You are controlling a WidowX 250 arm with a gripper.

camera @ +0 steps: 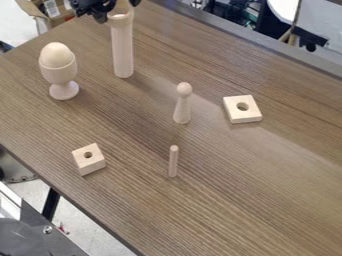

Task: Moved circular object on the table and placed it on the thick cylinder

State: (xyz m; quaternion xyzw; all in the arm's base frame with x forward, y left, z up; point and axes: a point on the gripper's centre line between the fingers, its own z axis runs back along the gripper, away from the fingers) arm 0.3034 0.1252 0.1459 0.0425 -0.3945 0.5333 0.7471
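Nearest the camera on the table, it's the thin peg (173, 162), standing upright, forward and to the right of the thick cylinder (123, 54). The cube (89, 160) sits forward and slightly left of that cylinder, a round hole in its top.

And up to the cylinder itself, upright, with the pale round piece (120, 19) right at its top, wider than the shaft below! The black gripper (119, 6) is there too, up at the cylinder's top end, right by the round piece. Spread, pressed together or pinching the piece? I cannot tell from here, nor whether the cylinder alone bears its weight.

Over to the cylinder's left, near it, stands the cup (60, 73), with the pale egg (57, 52) sitting in it, rounded end up. Right of the cylinder and a little forward, the pawn (182, 104) stands upright on its wider foot, round head on top. Farther out on that same side, well apart from the cylinder, the square block (242, 109) lies flat, its round hole facing up.
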